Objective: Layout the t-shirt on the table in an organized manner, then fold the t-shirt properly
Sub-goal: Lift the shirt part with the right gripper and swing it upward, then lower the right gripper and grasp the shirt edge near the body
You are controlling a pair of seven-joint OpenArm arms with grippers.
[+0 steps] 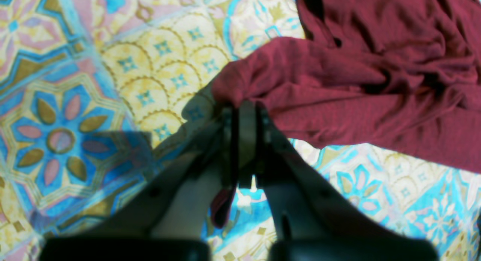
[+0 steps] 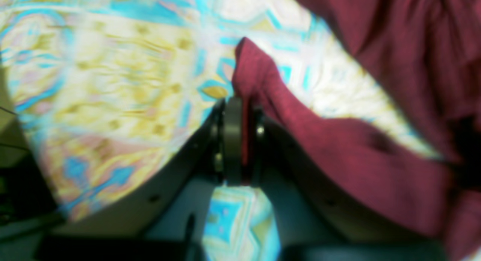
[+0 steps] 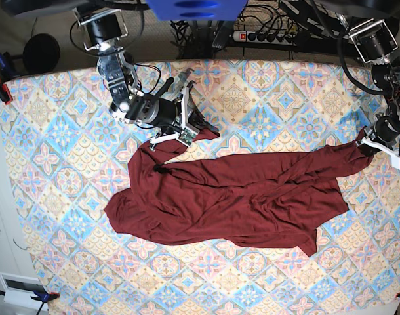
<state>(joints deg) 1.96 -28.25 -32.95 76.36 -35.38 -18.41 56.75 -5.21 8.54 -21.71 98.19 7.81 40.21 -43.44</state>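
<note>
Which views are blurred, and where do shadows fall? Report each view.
Right wrist: heavily smeared, the table pattern streaked; the t-shirt soft. Left wrist: mildly soft, with the left gripper casting a dark shadow on the table to its left. Base: sharp, evenly lit, only faint shadows under the t-shirt folds.

Beyond the far edge of the work surface, a white power strip (image 3: 269, 37) lies among tangled black cables (image 3: 193, 29) on a dark floor; a round black object (image 3: 41, 52) sits at far left
</note>
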